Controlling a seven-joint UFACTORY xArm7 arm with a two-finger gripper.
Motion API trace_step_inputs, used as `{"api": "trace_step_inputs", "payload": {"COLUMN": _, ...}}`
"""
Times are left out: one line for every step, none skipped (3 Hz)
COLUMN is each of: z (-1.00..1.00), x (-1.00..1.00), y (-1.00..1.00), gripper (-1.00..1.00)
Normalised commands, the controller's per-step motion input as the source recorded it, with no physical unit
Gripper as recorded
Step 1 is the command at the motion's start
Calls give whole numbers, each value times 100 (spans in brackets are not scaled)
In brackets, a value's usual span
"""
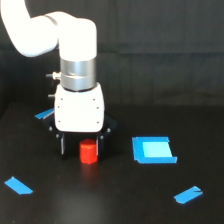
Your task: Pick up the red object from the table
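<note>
The white xArm6 arm (75, 55) stands low over the black table (115, 200). Its gripper (83, 146) has 2 dark fingers (62, 145) set apart, 1 on each side of the red hexagonal block (88, 152). The block sits on the table between them; whether the fingers touch it cannot be told. On the exterior view's right lies a blue square patch (154, 150), and 3 blue tape strips (18, 185) lie around.
</note>
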Motion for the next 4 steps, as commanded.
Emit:
{"api": "trace_step_inputs", "payload": {"z": -29, "x": -1, "y": 6, "gripper": -96}}
{"api": "trace_step_inputs", "payload": {"z": -4, "x": -9, "y": 0, "gripper": -100}}
{"api": "trace_step_inputs", "payload": {"z": 0, "x": -5, "y": 9, "gripper": -95}}
{"api": "trace_step_inputs", "payload": {"z": 28, "x": -5, "y": 12, "gripper": -100}}
